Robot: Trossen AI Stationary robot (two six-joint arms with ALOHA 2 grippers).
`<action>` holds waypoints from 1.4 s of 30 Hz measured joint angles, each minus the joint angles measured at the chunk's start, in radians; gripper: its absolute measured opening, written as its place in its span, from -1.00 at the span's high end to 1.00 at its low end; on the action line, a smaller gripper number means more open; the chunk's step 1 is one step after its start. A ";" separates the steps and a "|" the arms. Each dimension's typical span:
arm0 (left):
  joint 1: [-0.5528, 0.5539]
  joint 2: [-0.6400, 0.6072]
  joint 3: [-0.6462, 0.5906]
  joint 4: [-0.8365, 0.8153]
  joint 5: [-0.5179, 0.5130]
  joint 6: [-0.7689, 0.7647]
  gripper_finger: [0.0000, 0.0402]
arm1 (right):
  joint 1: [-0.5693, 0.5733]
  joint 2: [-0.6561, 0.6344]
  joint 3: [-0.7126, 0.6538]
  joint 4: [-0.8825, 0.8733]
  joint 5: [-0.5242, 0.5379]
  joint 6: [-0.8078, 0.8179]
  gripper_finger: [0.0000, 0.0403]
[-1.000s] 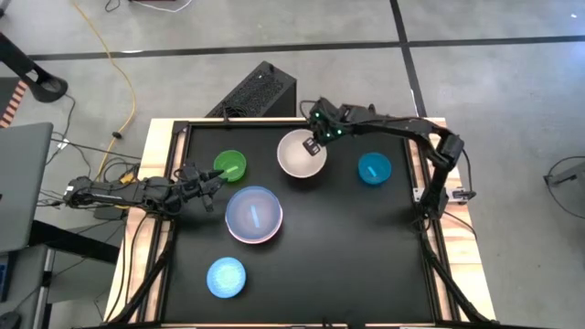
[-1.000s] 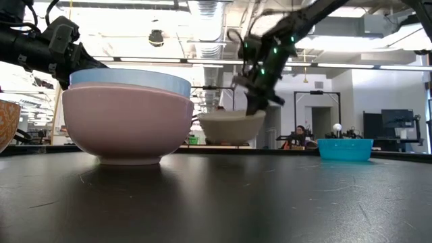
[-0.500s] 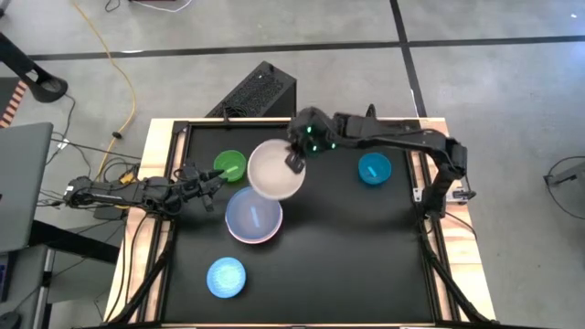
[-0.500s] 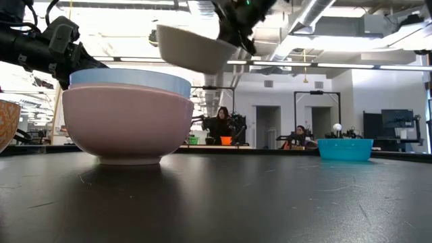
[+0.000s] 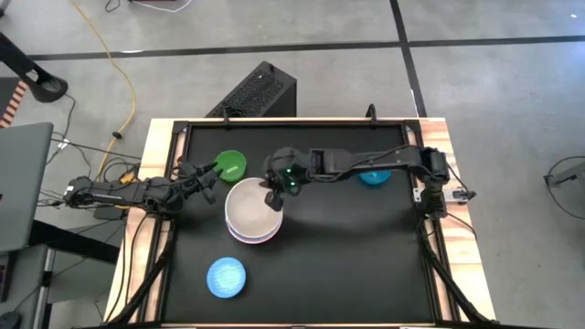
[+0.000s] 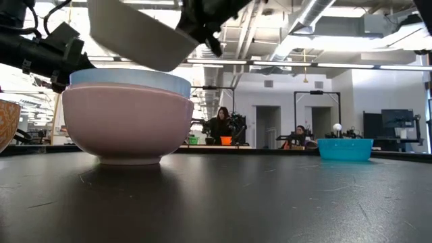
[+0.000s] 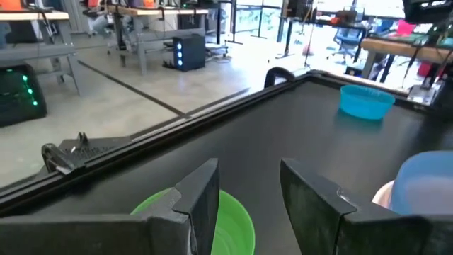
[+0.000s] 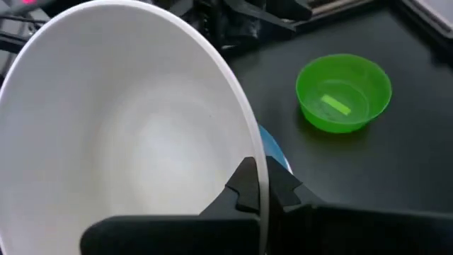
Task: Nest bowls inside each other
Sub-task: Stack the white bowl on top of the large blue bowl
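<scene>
A cream bowl (image 5: 245, 208) hangs tilted over a blue bowl (image 6: 128, 77) that sits nested in a pink bowl (image 6: 128, 125) left of the table's middle. My right gripper (image 5: 273, 198) is shut on the cream bowl's rim. A small green bowl (image 5: 230, 165) rests on its base at the far left. My left gripper (image 5: 206, 174) stands open beside it, its fingers level with nothing between them. A teal bowl (image 5: 373, 174) sits at the far right, partly under my right arm. A light blue bowl (image 5: 226, 277) sits near the front left. My right gripper pinches the cream bowl's rim (image 8: 260, 166) on the side toward the table's right, one finger (image 8: 244, 183) inside the bowl and one outside. The fingers come slanting down from the right. The bowl (image 6: 135, 34) is lifted clear and tilted, just above the blue bowl.
A patterned round thing (image 6: 5, 128) shows at the left edge of the low view. The table's raised black frame (image 5: 274, 122) runs along its far edge. The black mat (image 5: 356, 256) lies bare at the middle and right front.
My right gripper has lifted the cream bowl off the table's far middle and carried it up and toward the near left, until it hangs over the pink and blue stack. The bowl has tipped on the way. My left gripper has swung slightly toward the green bowl.
</scene>
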 joint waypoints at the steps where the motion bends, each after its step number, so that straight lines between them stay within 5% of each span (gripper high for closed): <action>1: 0.000 0.000 0.000 0.000 0.001 -0.001 0.30 | -0.005 0.014 0.007 -0.004 -0.013 0.000 0.98; 19: 0.000 0.000 0.000 -0.014 0.003 -0.001 0.30 | -0.045 0.119 0.061 -0.033 -0.121 0.020 0.94; 42: 0.000 0.000 0.000 -0.013 0.006 -0.003 0.30 | -0.069 0.093 0.103 -0.044 -0.118 -0.078 0.14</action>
